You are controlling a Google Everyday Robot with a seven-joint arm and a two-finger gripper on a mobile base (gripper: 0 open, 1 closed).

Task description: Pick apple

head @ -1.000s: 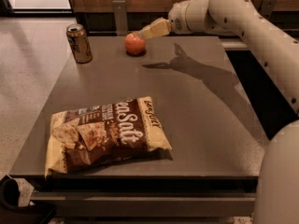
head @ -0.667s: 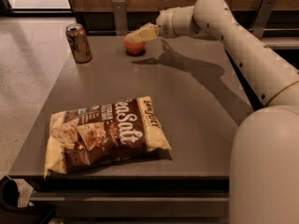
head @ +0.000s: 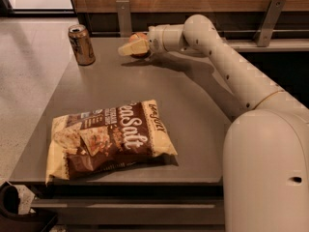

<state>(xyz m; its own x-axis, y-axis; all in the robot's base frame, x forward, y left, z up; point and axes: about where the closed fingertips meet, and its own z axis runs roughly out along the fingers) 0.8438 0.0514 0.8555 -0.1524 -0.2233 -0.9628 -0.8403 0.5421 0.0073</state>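
Note:
The apple (head: 139,36) is small, round and red-orange. It sits at the far edge of the grey table (head: 193,110), right of the can. My gripper (head: 129,48) reaches in from the right on the cream arm and lies across the front of the apple, level with it and hiding most of it. Only the apple's top and a sliver of its underside show. I cannot tell whether the gripper touches the apple.
A brown-gold drink can (head: 81,44) stands upright at the far left of the table. A large brown chip bag (head: 111,139) lies near the front edge. A wooden wall with metal brackets (head: 123,16) runs behind the table. My arm's base (head: 265,173) fills the right foreground.
My gripper has moved left from beside the apple to across its front, so it now covers most of it. The apple, can and bag have not moved.

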